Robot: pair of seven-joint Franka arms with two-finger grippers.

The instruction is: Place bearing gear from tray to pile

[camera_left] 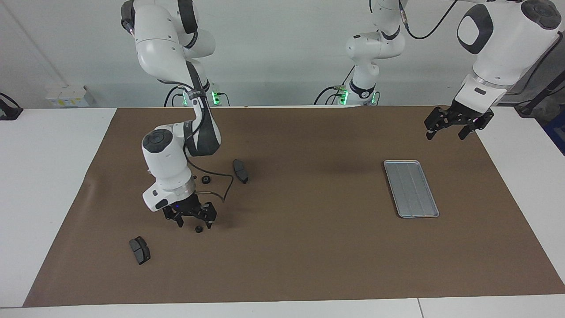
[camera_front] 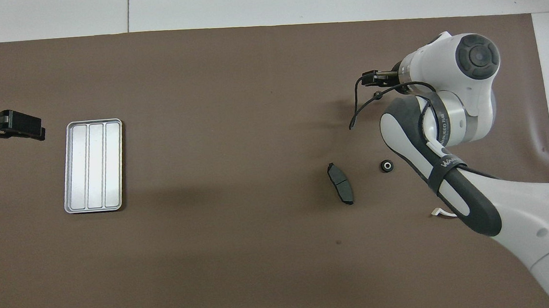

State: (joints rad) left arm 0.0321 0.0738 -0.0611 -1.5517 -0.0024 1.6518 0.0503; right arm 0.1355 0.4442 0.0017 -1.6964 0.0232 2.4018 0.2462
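Black, the small bearing gear [camera_left: 198,229] lies on the desk's brown mat [camera_left: 300,247] beneath the right gripper [camera_left: 194,222], whose fingers stand apart above it, near the right arm's end. The left gripper [camera_left: 446,133] hangs open near the tray [camera_left: 411,188]. Overhead, the tray [camera_front: 93,165] sits bare; a brake pad [camera_front: 341,190] lies beside another gear [camera_front: 386,166].

Tray [camera_front: 93,165] sits toward the left arm's end, nothing in it. Left gripper [camera_front: 21,127] hangs just beside it. Right arm [camera_front: 439,123] covers the pile area: 1 brake pad [camera_front: 341,190], 1 small black bearing [camera_front: 386,166], a white bracket's tip [camera_front: 439,212] showing.
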